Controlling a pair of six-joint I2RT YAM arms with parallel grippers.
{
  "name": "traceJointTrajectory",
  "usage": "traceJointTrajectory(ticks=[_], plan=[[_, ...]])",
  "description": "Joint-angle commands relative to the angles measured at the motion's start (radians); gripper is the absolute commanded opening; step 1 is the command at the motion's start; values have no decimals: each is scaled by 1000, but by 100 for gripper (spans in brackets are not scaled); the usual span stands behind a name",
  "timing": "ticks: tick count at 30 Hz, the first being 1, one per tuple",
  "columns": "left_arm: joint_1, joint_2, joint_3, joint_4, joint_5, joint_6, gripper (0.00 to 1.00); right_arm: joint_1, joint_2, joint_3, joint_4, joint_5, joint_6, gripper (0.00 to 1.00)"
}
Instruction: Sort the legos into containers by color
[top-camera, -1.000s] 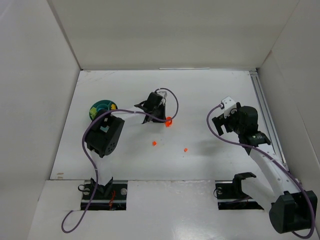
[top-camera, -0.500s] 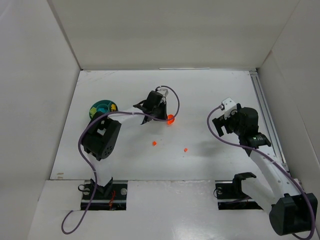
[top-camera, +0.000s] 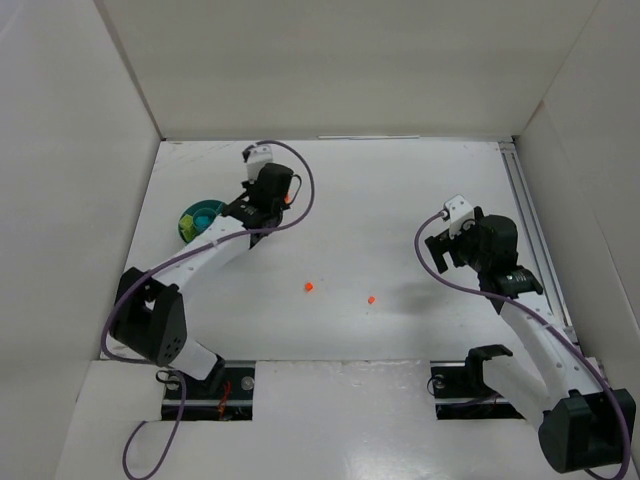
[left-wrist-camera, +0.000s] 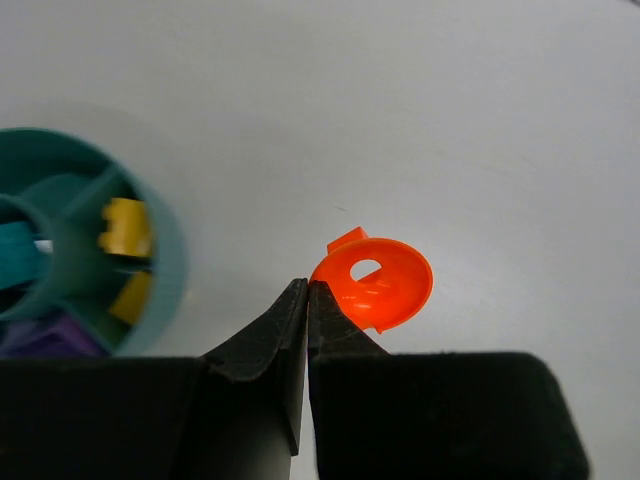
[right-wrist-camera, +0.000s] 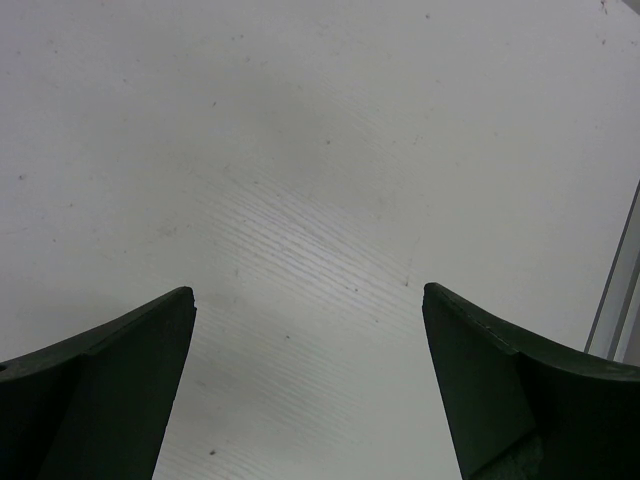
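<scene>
Big picture first: the white counter (top-camera: 400, 190) is mostly bare, and the two arms are doing very different jobs. The left arm (top-camera: 200, 262) is stretched far out toward the back left, because that's where the dish (left-wrist-camera: 168, 270) sits. The right arm (top-camera: 530, 330) hangs over its own side, well apart from any lego. Its end effector (right-wrist-camera: 308, 292) is spread wide with only counter between the fingers, so I'd say it's waiting its turn.

Now the dish. It's teal, with wedge compartments around a central cup, and some sorting already shows. Yellow legos (left-wrist-camera: 125, 225) share one wedge on the near side, and a purple lego (left-wrist-camera: 40, 340) sits in the next wedge round.

Here's the action: the left end effector (left-wrist-camera: 307, 288) is pressed together at the tips, pinching the orange round (left-wrist-camera: 378, 285) by its thin rim. That's the sensible grip, since the piece is flat and there's little else to grab. The round hangs to the side of the tips, high above the counter and not yet over any wedge. My read is that this is the carry, with the drop to come. An edge pinch like that could let the piece swing or slip.

Smallest last: two orange bits (top-camera: 309, 287) (top-camera: 371, 299) lie loose mid-counter, between the arms. Either arm could plausibly reach them.
</scene>
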Motion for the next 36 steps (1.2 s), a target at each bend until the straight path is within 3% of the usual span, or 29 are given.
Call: traceJointTrajectory(ticks=[1,7,10,12,13,14,18,29,36], plan=[[107,-61,46,-187,-323,-115,0,-7,-15,7,15,-3,-8,100],[296,-90,57,-229,-467,-154,0,-7,5,7,15,-3,-17,100],[349,-76,57,-137,-467,-24,0,-16,14,7,15,-12,-17,100],[358,-62,8,10,-512,72,0,-16,24,7,15,-12,-17,100],[358,-76,-44,148,-496,176,0,-16,37,7,15,-21,-17,100],[370,-76,-44,150,-467,235,0,-16,37,7,15,-21,-17,100],[436,-128,-147,388,-320,312,0,-16,77,16,15,-21,-27,100],[491,-128,-331,683,-105,406,0,-16,119,25,24,-40,-27,100],[491,-107,-354,714,-68,415,0,-16,128,25,24,-40,-27,100]])
